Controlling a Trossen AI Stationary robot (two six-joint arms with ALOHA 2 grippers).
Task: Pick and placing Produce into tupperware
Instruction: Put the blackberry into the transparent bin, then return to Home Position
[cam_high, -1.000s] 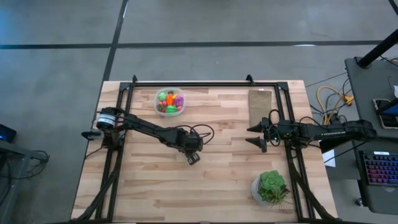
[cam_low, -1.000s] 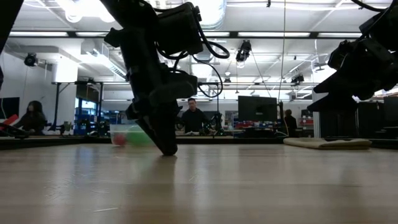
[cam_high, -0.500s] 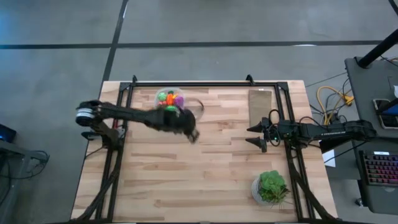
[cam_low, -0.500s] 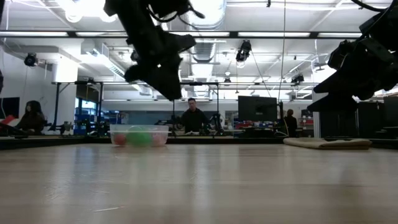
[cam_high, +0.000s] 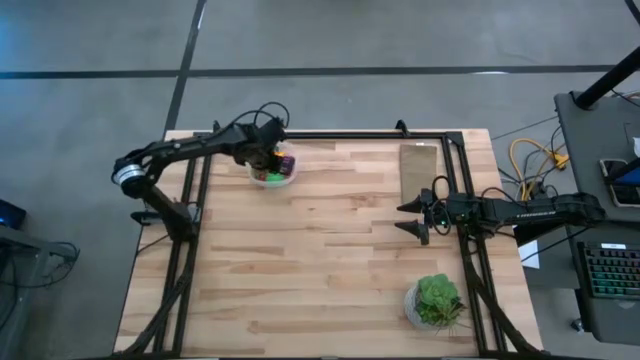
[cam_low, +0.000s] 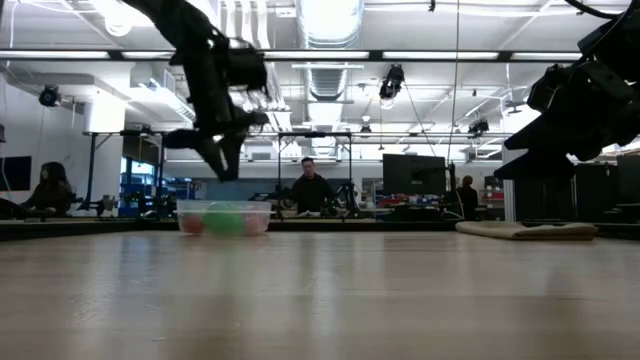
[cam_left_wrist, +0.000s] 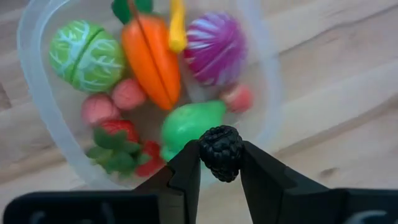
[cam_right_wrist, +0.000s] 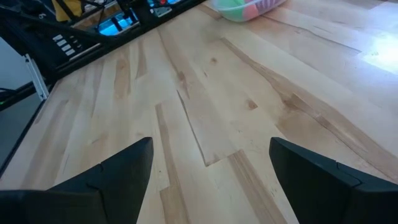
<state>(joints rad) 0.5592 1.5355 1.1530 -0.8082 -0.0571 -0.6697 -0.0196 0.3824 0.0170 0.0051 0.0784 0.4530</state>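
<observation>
The tupperware, a clear round bowl, stands at the table's far left and holds produce: an orange carrot, a green cabbage ball, a purple piece, small red pieces and a green piece. My left gripper hangs above the bowl's near rim, shut on a small dark bumpy berry. My right gripper waits open at the table's right side, over bare wood. My left gripper pinches the dark berry's two opposite sides between its fingertips. The fingers point steeply down from above. The berry is lifted clear, above the tupperware's rim and the produce inside.
A folded tan cloth lies at the far right, seen as a low slab in the low view. A leafy plant in a white pot stands at the near right. Bare wood fills the table's middle. People sit beyond the table's far edge.
My left gripper has risen from the table's middle and swung toward the far left corner, rolling as it went, staying shut. It now hangs above the tupperware.
</observation>
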